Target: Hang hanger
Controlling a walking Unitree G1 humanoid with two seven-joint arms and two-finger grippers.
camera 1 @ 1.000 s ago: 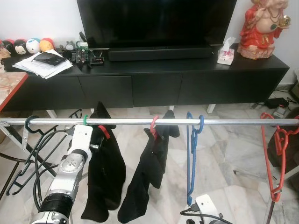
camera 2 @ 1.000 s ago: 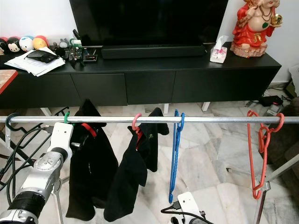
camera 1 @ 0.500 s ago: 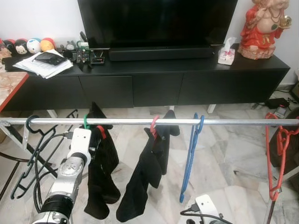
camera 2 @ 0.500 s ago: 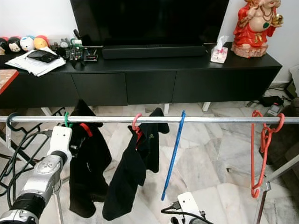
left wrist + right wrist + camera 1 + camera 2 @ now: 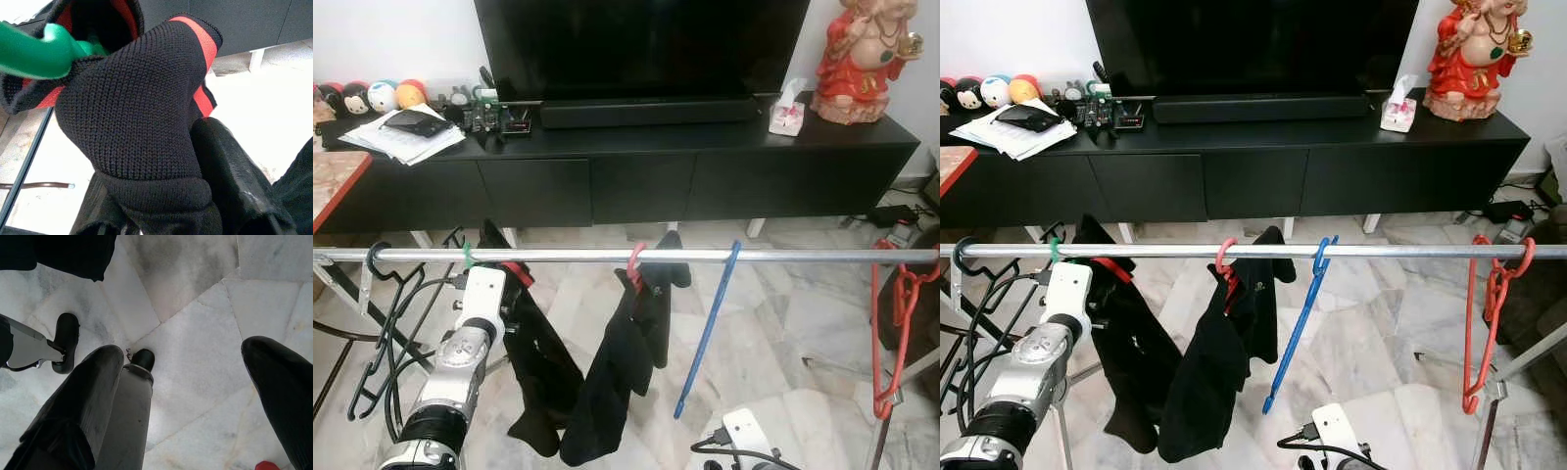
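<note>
- Green hanger [image 5: 468, 258] hook has slid leftward along the rail [image 5: 783, 256]; hanging is nearly complete.
- Left gripper [image 5: 161, 196] jaws pinch the black garment [image 5: 142, 117] just below it.
- Right gripper [image 5: 181, 382] jaws spread, idle.

— What colours are showing along the silver rail [image 5: 607, 256]?

— A green hanger [image 5: 467, 257] is carrying a black garment [image 5: 533, 362] with red trim; a pink hanger [image 5: 635, 262] is carrying another black garment [image 5: 622, 367]. A blue hanger [image 5: 707, 333] is hanging bare in the middle, a red hanger [image 5: 893, 323] at the right edge.

— And the floor [image 5: 783, 333]?

— White marble, veined grey, is showing under a black cabinet [image 5: 636, 162] and a red-and-gold statue [image 5: 867, 54].
</note>
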